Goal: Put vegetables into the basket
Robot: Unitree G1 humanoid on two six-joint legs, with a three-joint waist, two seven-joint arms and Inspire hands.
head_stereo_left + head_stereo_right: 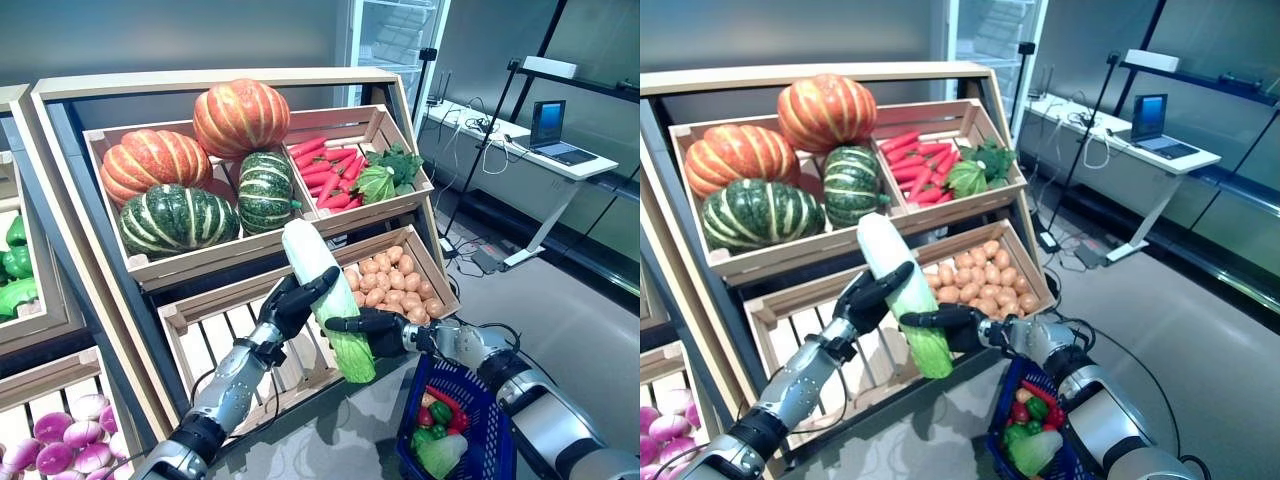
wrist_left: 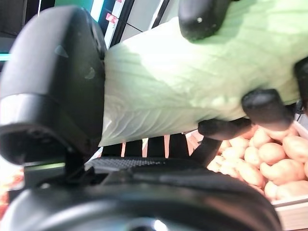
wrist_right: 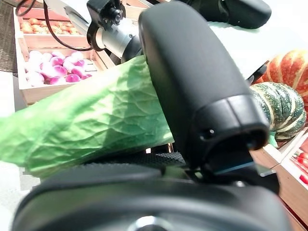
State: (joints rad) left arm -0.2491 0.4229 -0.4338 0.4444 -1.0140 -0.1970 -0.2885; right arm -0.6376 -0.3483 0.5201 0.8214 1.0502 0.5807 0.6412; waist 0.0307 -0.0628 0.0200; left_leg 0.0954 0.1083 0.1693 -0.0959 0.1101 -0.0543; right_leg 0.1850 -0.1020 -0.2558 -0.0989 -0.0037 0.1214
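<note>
A long napa cabbage [image 1: 308,255], white at its upper end and leafy green at its lower end, is held upright in front of the stand's lower crates. My left hand [image 1: 285,305] is curled round its middle from the left. My right hand [image 1: 385,335] is curled round its green lower part from the right. The left wrist view shows the cabbage [image 2: 192,82] with fingers [image 2: 262,106] wrapped on it. The right wrist view shows the green leaves [image 3: 96,120] under my thumb [image 3: 192,86]. The blue basket [image 1: 495,430] stands on the floor at lower right and holds a red pepper, a green pepper and a pale green cabbage.
The wooden stand [image 1: 200,85] with tilted crates rises right behind the hands. A crate of potatoes [image 1: 395,280] is just behind the cabbage. A white desk with a laptop [image 1: 548,125] stands at the far right, with grey floor between.
</note>
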